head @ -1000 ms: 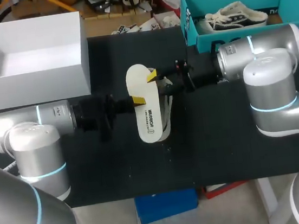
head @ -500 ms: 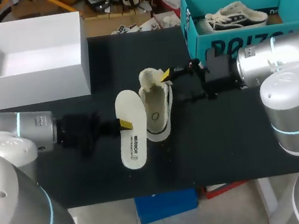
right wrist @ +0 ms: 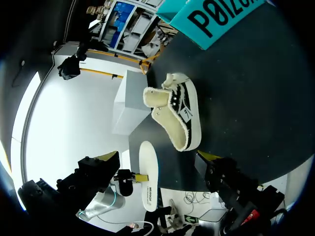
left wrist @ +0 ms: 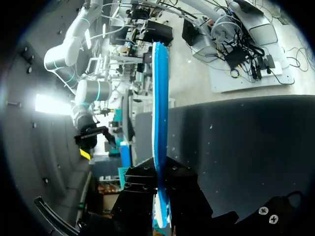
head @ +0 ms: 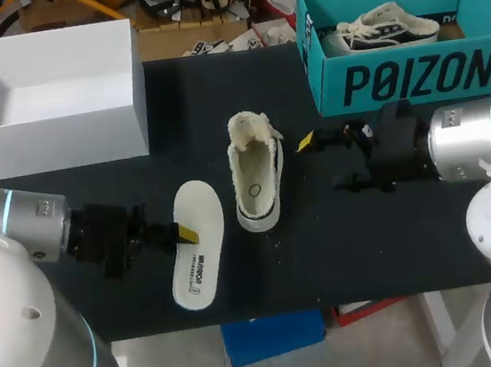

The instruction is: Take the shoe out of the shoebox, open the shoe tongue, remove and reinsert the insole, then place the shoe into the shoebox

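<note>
The cream fleece-lined shoe [head: 257, 182] stands on the black table [head: 326, 254], its opening up and nothing touching it. To its left the white insole [head: 195, 243] is pinched at one long edge by my left gripper [head: 184, 234], which is shut on it. In the left wrist view the insole [left wrist: 160, 123] shows edge-on between the fingers, blue underside visible. My right gripper [head: 324, 163] is open, right of the shoe and apart from it. In the right wrist view the shoe [right wrist: 177, 115] and insole [right wrist: 147, 182] lie ahead of the right gripper [right wrist: 158, 157].
An open white box [head: 50, 127] stands at the back left. A teal shoebox [head: 412, 78] at the back right holds another sneaker [head: 388, 27]. My right arm lies just in front of the teal box.
My left gripper has carried the insole away from the shoe, to the left and toward the front edge. The right gripper let go of the shoe, opened and drew back to the right.
</note>
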